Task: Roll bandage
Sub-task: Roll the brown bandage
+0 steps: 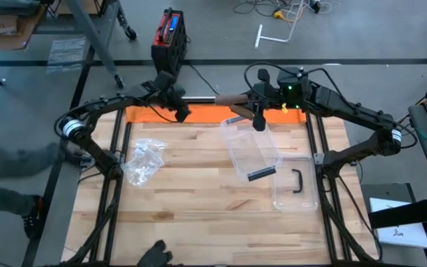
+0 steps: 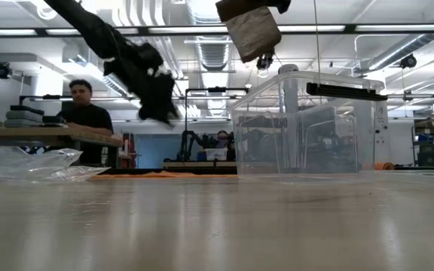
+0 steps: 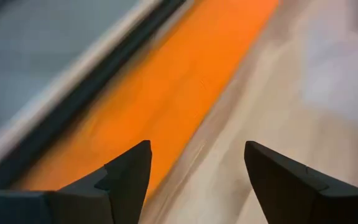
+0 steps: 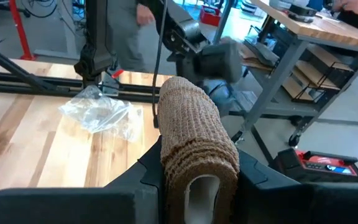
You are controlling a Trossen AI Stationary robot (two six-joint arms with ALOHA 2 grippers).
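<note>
The right gripper (image 4: 197,171) holds the partly rolled bandage (image 4: 194,140) clamped between its jaws above the table's (image 1: 199,200) far edge — over the clear box (image 1: 252,152) — while the left gripper (image 3: 194,180) hovers near that same edge by the orange strip (image 3: 166,87), jaws apart and empty.

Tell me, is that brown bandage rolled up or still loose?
Only partly rolled up: the bandage is a cylinder with a loose end hanging down, clamped in the right gripper.
</note>
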